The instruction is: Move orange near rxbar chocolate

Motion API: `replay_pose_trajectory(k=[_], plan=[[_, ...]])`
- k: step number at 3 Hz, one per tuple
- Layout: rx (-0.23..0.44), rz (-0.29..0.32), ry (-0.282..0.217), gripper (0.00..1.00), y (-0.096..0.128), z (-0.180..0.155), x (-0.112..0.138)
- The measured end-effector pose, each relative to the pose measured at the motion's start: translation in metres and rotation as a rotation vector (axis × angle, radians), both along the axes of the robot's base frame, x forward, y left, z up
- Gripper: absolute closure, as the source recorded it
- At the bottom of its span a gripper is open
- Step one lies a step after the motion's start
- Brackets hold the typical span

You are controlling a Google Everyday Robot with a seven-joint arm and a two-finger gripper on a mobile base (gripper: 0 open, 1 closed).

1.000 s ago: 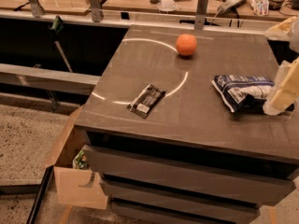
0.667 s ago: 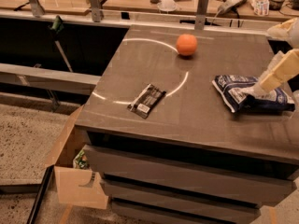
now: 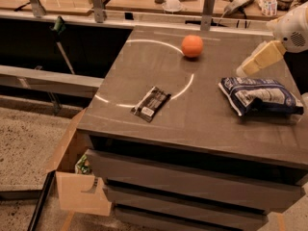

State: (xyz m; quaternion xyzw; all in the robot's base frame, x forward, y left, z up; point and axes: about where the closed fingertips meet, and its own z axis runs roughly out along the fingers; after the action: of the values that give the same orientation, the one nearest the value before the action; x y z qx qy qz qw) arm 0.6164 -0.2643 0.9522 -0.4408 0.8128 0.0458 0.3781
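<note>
- Camera view, the sole view; all notes below are from it.
- Hand has shifted in the past second. It was at the right edge of the counter, over the snack bag. It now sits lower and further in, just off the bag's back-left corner, tip aimed toward the orange.
- Nothing seen in the hand. It is open.
- Orange has not moved: back of the counter, on the far arc of the white ring. There is an open gap between it and the hand.
- rxbar chocolate has not moved either: flat, front-left, at the ring's near arc, well apart from the orange.
- Reading: the reach for the orange looks under way. The grasp is not yet made and the carry toward the bar is all still to do.
- Containers: a cardboard box stands on the floor by the counter's front-left corner, flaps open. A green item shows inside; its kind cannot be told.
- Drawers under the counter are all pushed in, contents hidden.
</note>
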Motion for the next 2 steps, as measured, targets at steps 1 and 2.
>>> replay_pose_trajectory(k=[1, 2], plan=[[0.006, 0.014, 0.005, 0.00, 0.001, -0.001, -0.003], [0.132, 0.023, -0.017, 0.00, 0.008, -0.019, 0.006]])
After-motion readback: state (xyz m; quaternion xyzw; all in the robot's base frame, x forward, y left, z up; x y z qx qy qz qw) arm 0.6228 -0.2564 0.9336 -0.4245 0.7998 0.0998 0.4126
